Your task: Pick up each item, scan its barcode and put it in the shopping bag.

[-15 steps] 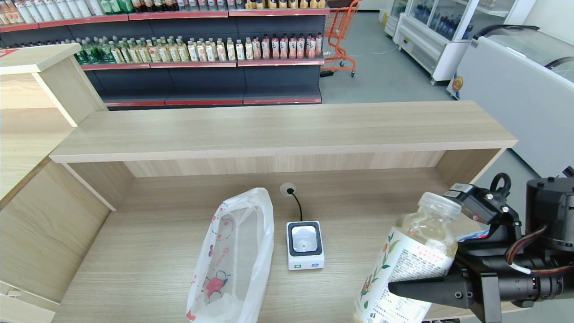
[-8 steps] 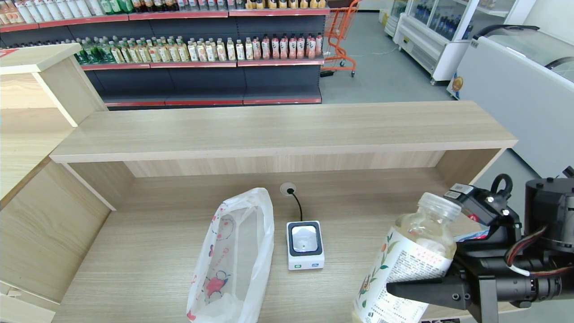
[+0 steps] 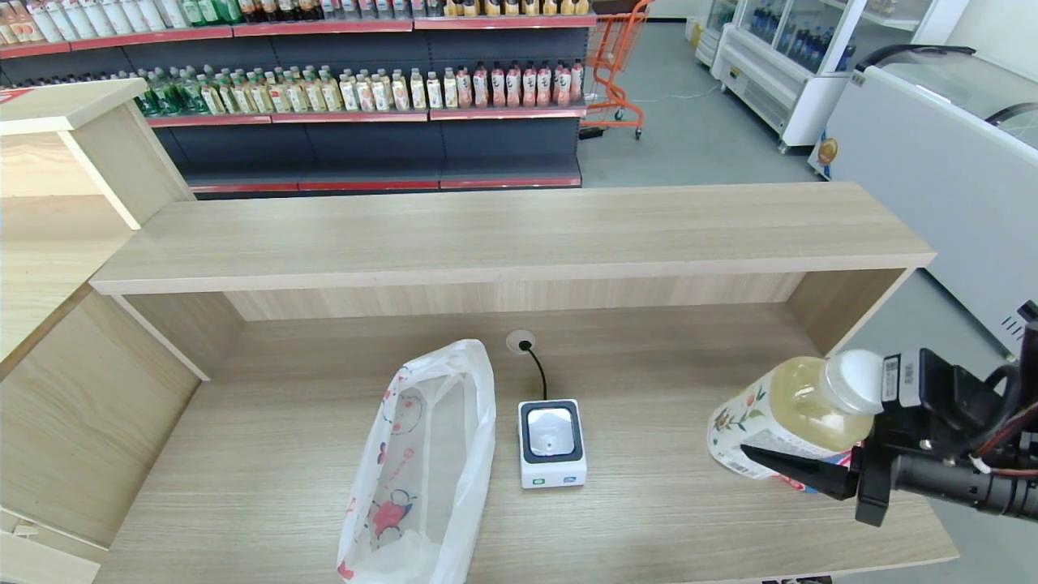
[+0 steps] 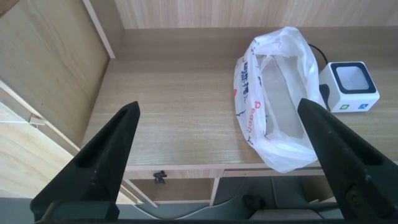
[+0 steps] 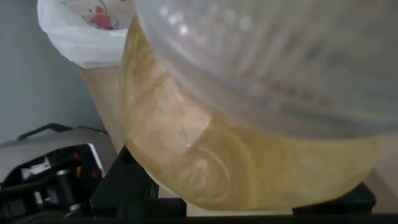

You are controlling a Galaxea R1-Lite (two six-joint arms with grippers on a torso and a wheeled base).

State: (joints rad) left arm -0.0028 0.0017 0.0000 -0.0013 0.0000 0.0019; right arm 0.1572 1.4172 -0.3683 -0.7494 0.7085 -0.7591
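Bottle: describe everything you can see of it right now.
The bottle is clear plastic with a white cap, a white label printed with fruit and leaves, and pale yellow drink inside. It is tipped nearly onto its side, cap toward the robot's right. The right gripper holds it over the right end of the counter, to the right of the scanner.

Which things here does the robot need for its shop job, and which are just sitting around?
For the job: drink bottle, barcode scanner, shopping bag.
Just around: shelves of bottled drinks, orange trolley, freezers, wooden counter.
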